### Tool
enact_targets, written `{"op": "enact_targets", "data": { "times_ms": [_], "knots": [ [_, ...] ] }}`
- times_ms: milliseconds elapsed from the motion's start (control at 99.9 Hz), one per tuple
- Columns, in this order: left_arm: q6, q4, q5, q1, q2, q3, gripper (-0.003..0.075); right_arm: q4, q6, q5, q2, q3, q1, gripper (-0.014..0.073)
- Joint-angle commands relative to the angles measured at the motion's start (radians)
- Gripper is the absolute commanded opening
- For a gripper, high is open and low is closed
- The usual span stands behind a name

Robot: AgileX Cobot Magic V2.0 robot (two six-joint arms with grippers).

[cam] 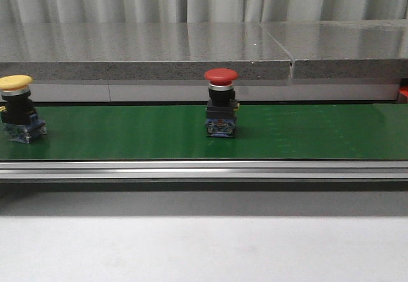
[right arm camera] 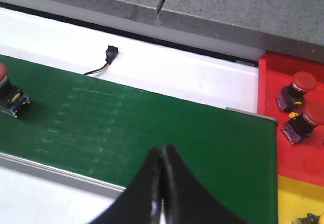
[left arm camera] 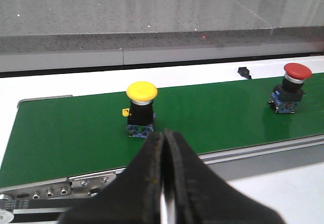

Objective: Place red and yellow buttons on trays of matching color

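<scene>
So there's a red button [cam: 220, 103] standing upright about mid-belt, mushroom cap on top, black body, blue base. The yellow button [cam: 18, 108] is the same build, also upright, way off at the left end of the belt, well apart from the red one. Over on the right, the red tray [right arm camera: 276, 127] already has two red buttons [right arm camera: 297, 89] lying tilted in it, close together. Just a corner of the yellow tray [right arm camera: 293, 201] shows beside it.
</scene>
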Motion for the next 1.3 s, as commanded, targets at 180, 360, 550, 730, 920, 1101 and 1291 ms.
{"op": "enact_targets", "data": {
  "times_ms": [180, 360, 550, 730, 920, 1101, 1291],
  "knots": [
    [-0.008, -0.025, -0.074, -0.005, 0.007, -0.024, -0.0019, 0.014, -0.009, -0.031, -0.002, -0.026, -0.001, 0.0262],
    [-0.008, -0.025, -0.074, -0.005, 0.007, -0.024, -0.0019, 0.047, -0.009, -0.018, -0.002, -0.027, -0.001, 0.0661],
    [-0.008, -0.025, -0.074, -0.005, 0.007, -0.024, -0.0019, 0.055, -0.049, 0.073, 0.080, -0.069, -0.001, 0.0624],
    [-0.008, -0.025, -0.074, -0.005, 0.007, -0.024, -0.0019, 0.103, -0.106, 0.131, 0.217, -0.134, 0.032, 0.0624],
    [-0.008, -0.025, -0.074, -0.005, 0.007, -0.024, -0.0019, 0.105, -0.123, 0.080, 0.355, -0.171, 0.129, 0.0624],
    [-0.008, -0.025, -0.074, -0.005, 0.007, -0.024, -0.0019, 0.105, -0.147, 0.032, 0.496, -0.211, 0.212, 0.0624],
    [-0.008, -0.025, -0.074, -0.005, 0.007, -0.024, -0.0019, 0.105, -0.147, -0.022, 0.626, -0.271, 0.282, 0.0624]
  ]
}}
